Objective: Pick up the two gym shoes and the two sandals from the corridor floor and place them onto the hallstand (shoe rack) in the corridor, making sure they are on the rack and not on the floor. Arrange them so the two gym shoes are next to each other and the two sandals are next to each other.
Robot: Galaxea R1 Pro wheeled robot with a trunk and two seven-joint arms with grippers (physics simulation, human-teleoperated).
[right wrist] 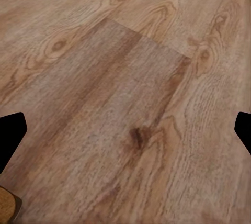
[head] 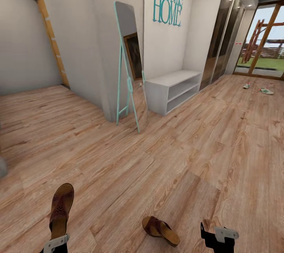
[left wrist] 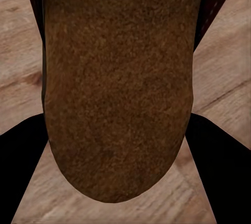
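Note:
One brown sandal is held up at the lower left of the head view, its heel end in my left gripper. In the left wrist view its tan footbed sits between the black fingers, so the left gripper is shut on it. The other sandal lies on the corridor floor, just left of my right gripper. That right gripper is open over bare planks, with a sandal edge beside it. Two gym shoes lie far off by the glass door. The hallstand stands against the wall ahead.
A teal-framed standing mirror leans at the wall corner left of the hallstand. Tall dark wardrobe doors line the wall beyond it. A glass door closes the far right end, and an open doorway is at the left.

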